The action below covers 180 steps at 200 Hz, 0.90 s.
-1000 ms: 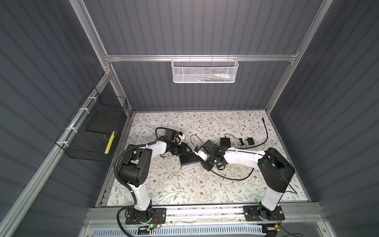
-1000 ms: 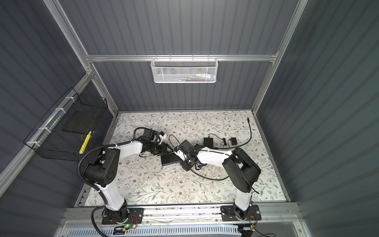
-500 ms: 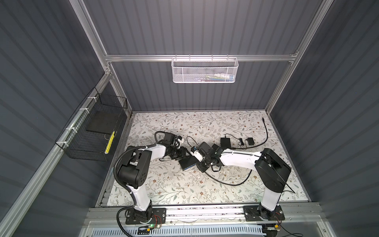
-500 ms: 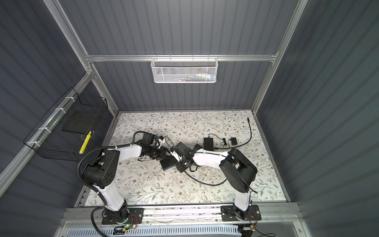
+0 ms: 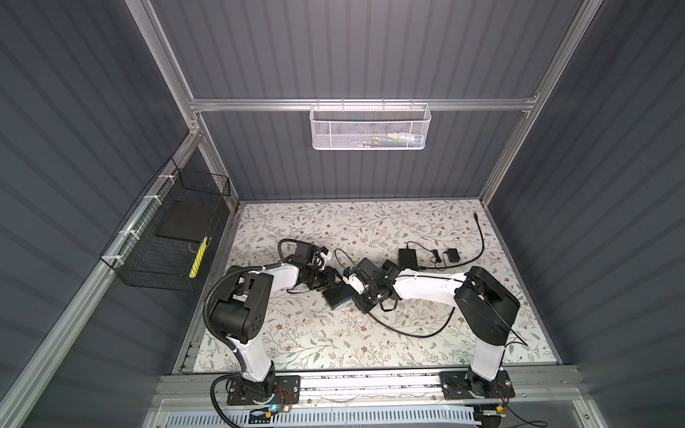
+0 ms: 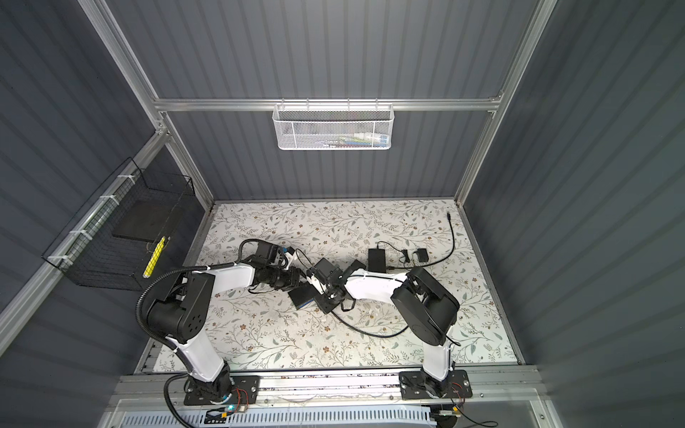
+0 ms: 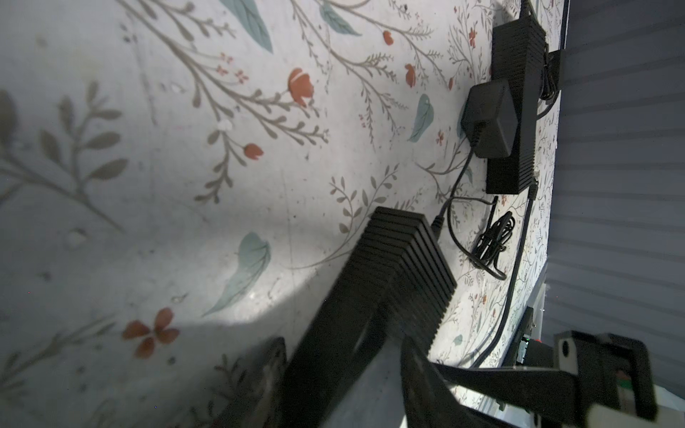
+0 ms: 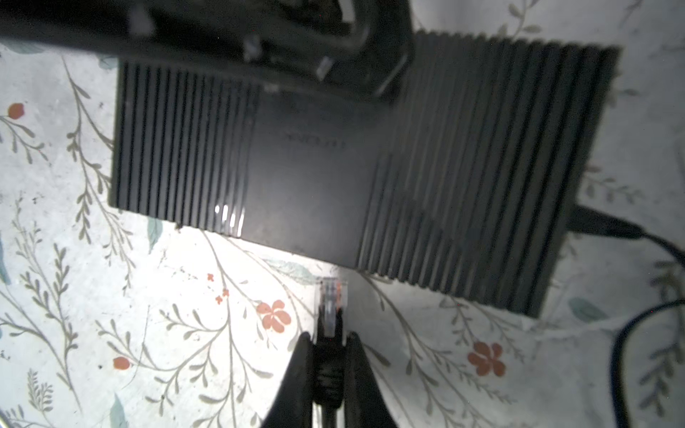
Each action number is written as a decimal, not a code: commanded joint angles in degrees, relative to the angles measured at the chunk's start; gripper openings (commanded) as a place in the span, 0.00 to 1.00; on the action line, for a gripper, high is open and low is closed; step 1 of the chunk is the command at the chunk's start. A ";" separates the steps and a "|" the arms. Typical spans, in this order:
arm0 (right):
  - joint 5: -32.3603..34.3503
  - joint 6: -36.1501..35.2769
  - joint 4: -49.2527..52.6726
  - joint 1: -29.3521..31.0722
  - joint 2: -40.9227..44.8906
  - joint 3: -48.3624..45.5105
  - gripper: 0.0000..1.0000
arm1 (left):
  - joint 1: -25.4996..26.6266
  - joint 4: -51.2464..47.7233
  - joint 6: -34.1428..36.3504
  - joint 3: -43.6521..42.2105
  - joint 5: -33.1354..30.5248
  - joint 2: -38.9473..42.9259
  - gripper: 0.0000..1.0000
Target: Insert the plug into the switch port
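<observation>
The switch (image 5: 336, 295) is a black ribbed box on the floral mat, seen in both top views (image 6: 302, 295). My left gripper (image 5: 329, 282) is shut on it, and in the left wrist view the switch (image 7: 400, 266) runs out from between the fingers of the left gripper (image 7: 341, 346). My right gripper (image 8: 329, 344) is shut on the cable boot behind the clear plug (image 8: 331, 296). The plug points at the near long edge of the switch (image 8: 315, 166), a short gap away. The ports are not visible. In the top views the right gripper (image 5: 365, 298) hides the plug.
A black cable (image 5: 407, 331) trails from the right gripper across the mat. Two black power adapters (image 5: 407, 255) (image 5: 452, 255) and another cable (image 5: 479, 237) lie at the back right. A white mesh basket (image 5: 370, 126) hangs on the back wall and a black wire basket (image 5: 166, 241) on the left wall.
The right gripper has carried the plug leftward to the switch. The left gripper has turned and shifted the switch slightly toward the front.
</observation>
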State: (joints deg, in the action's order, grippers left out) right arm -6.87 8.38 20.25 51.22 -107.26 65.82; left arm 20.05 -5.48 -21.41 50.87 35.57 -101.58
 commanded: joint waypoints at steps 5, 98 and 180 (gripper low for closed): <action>0.73 -0.01 0.93 0.23 -1.79 2.00 0.00 | 0.12 -0.63 -0.08 0.34 0.64 -1.25 0.51; 1.95 0.68 -0.12 -0.52 -1.56 3.30 0.00 | 0.16 -0.22 -0.12 0.33 0.91 -3.16 0.50; 1.40 1.96 -1.52 -0.85 -0.45 3.27 0.00 | 0.16 -0.22 -0.21 0.77 1.51 -4.07 0.50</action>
State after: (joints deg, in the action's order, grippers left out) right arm -6.00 9.23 20.56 50.76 -109.10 67.96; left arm 20.05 -2.92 -21.61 51.48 37.56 -103.48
